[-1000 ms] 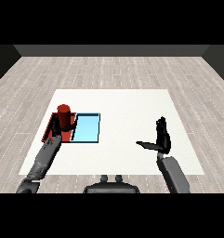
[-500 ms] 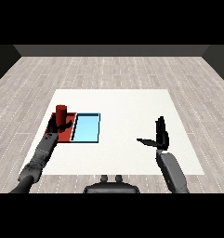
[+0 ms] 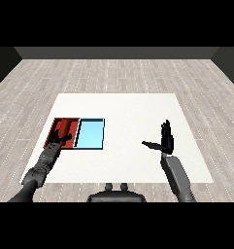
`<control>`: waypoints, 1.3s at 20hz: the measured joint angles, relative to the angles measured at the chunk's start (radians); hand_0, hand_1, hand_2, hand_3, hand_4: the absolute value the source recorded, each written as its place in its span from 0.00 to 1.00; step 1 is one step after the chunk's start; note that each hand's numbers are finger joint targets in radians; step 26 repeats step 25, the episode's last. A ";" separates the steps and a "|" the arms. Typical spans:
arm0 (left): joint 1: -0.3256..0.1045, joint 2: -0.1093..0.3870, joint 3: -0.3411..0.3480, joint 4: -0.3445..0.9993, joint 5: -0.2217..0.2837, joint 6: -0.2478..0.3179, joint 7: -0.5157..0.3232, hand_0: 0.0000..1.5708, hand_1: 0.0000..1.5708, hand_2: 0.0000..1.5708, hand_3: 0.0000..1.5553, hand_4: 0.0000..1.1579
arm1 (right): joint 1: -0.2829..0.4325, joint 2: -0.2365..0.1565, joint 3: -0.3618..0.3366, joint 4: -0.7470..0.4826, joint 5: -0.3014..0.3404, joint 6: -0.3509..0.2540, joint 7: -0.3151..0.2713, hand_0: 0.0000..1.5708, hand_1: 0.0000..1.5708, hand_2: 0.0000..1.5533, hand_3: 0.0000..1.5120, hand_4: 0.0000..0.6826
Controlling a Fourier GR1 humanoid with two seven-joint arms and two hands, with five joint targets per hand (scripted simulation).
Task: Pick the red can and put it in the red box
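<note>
At the white table, head view: I stand in the room and look from above the robot's head, down and forward across the table.
Table (image 3: 133, 104): white, with a grey wooden floor (image 3: 113, 73) around it on all sides that I can see.
Red tray (image 3: 56, 127): it lies flat on the left part of the table, about midway between the front and back edges.
Light blue tray (image 3: 91, 133): it lies just beside the red tray, on its right side, and the two long sides touch or almost touch. The inside is bare.
Left forearm (image 3: 39, 169): grey, it comes in from the lower left corner and points forward to the red tray.
Left hand (image 3: 61, 136): black, it is over the near half of the red tray and it covers a good part of the tray's inside. If it is open or closed, I cannot tell from this view, and I cannot tell if it touches the tray.
Red can: I cannot make it out as a separate shape. Where the left hand is, I see only black on the red of the tray, so I cannot say if the can is in the hand, in the tray or hidden.
Right forearm (image 3: 177, 177): grey, it comes in from the lower right and rises over the right part of the table.
Right hand (image 3: 166, 139): open, with the fingers straight and pointing up and the thumb stretched out to the left. It holds nothing, and it is well apart from both trays.
</note>
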 measured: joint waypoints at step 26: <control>0.008 0.029 0.154 -0.175 0.140 -0.245 -0.315 0.00 0.00 0.00 0.00 0.00 | 0.035 0.006 -0.009 -0.093 -0.022 0.087 -0.022 0.00 0.00 0.00 0.00 0.00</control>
